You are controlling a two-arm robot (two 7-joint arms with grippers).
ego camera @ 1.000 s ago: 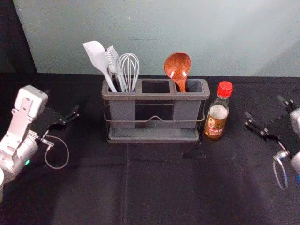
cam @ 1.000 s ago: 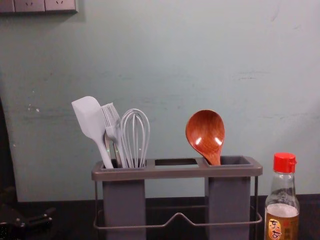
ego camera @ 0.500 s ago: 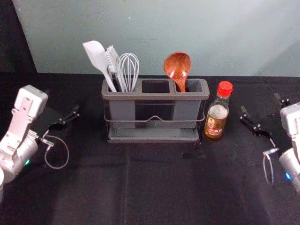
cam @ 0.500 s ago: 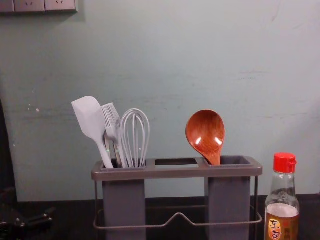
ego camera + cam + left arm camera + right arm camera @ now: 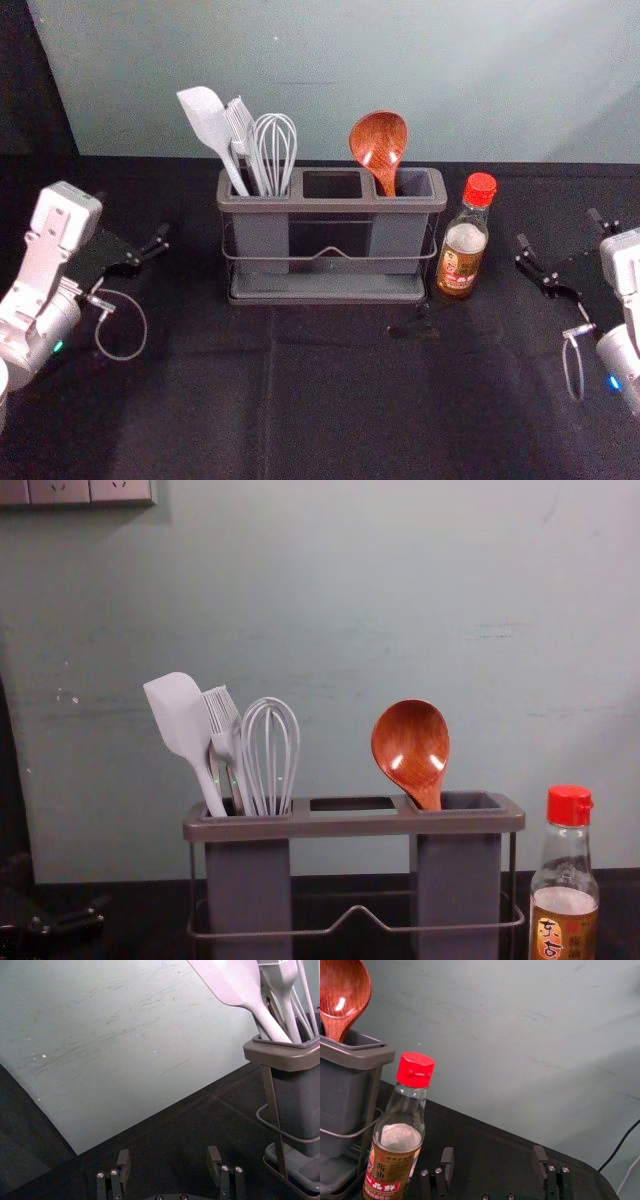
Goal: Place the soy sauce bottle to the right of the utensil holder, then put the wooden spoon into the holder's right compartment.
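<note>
One wooden spoon stands, bowl up, in the utensil holder's right compartment. The soy sauce bottle is upright on the worktop, just beside the holder, at its right. Farther right is the right hand, its fingers apart; the left hand, also open, is at the left.

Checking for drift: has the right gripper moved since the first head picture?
Yes, slightly left in the head view, closer to the unmoved soy sauce bottle.
</note>
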